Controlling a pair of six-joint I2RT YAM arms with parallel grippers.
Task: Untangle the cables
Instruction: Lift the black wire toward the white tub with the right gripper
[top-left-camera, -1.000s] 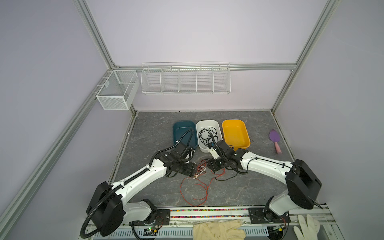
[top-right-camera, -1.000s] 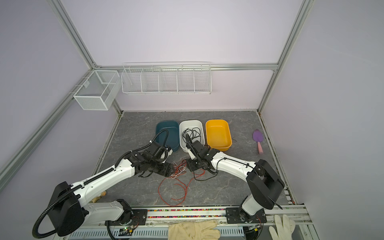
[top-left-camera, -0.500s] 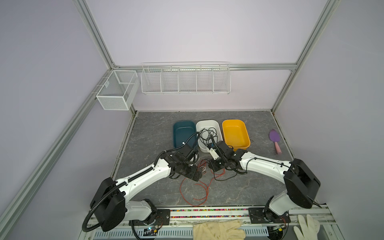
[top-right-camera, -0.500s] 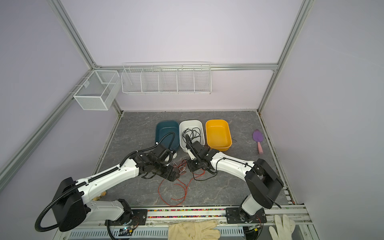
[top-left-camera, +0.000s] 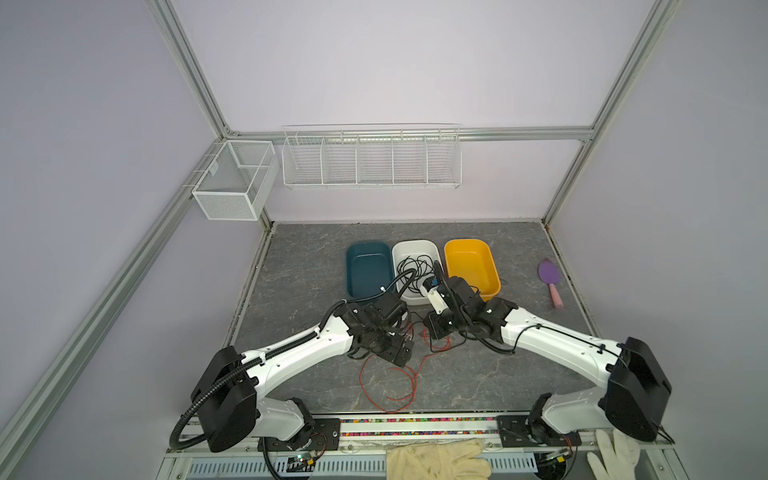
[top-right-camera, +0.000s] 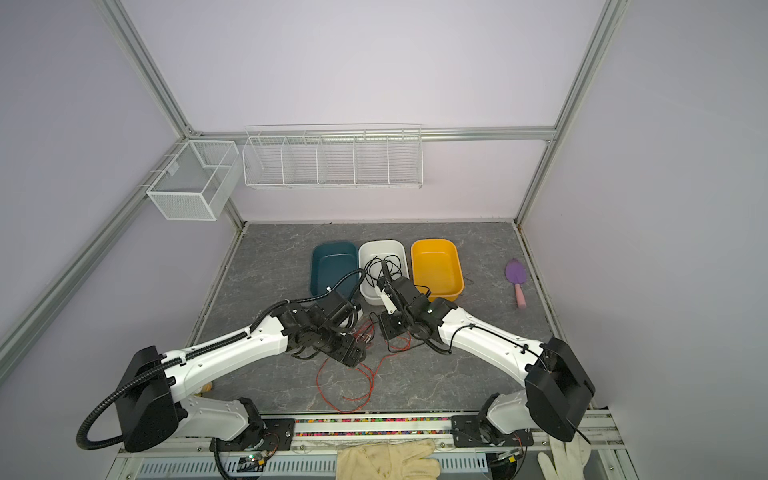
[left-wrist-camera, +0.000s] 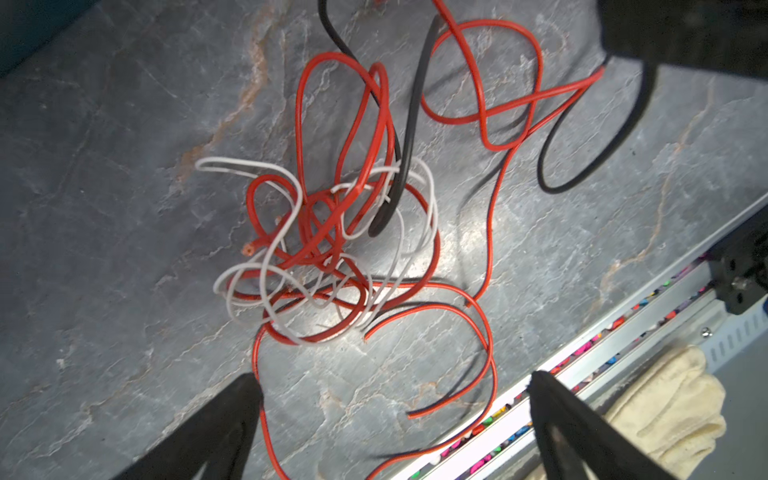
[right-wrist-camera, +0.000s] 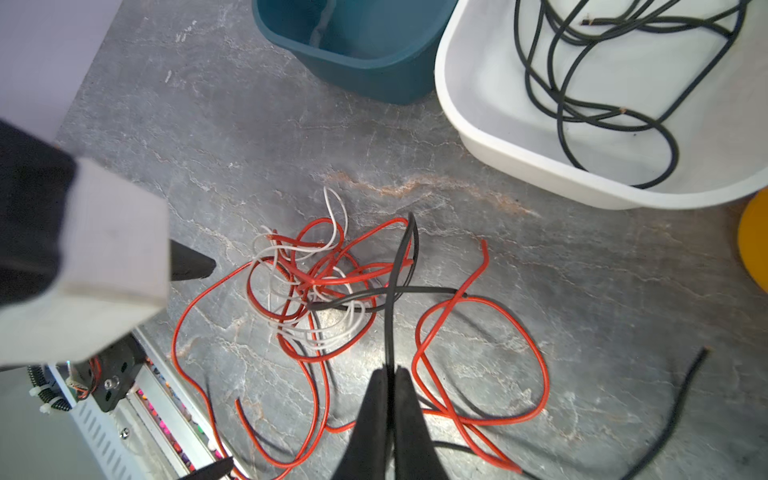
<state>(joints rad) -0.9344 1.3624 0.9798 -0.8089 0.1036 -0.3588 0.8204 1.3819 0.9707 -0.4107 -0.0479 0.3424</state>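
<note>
A knot of red, white and black cables (left-wrist-camera: 328, 249) lies on the grey table between my two arms, also seen in the right wrist view as the tangle (right-wrist-camera: 316, 291). Loose red loops (top-left-camera: 390, 386) trail toward the front rail. My left gripper (left-wrist-camera: 395, 377) hangs open just above the table on the near side of the knot, holding nothing; a red strand runs past one fingertip (left-wrist-camera: 249, 386). My right gripper (right-wrist-camera: 390, 372) is shut on a black cable (right-wrist-camera: 390, 324) that leads up into the knot. In a top view both grippers, left (top-left-camera: 401, 353) and right (top-left-camera: 438, 332), sit close together.
A white bin (top-left-camera: 415, 243) behind the tangle holds coiled black cables (right-wrist-camera: 602, 83). A teal bin (top-left-camera: 368, 270) and a yellow bin (top-left-camera: 471, 266) flank it. A purple brush (top-left-camera: 550, 278) lies at the right. Gloves (top-left-camera: 436, 459) rest beyond the front rail.
My right gripper has closed onto the black cable. My left gripper has opened wide and shifted a little toward the front over the red loops.
</note>
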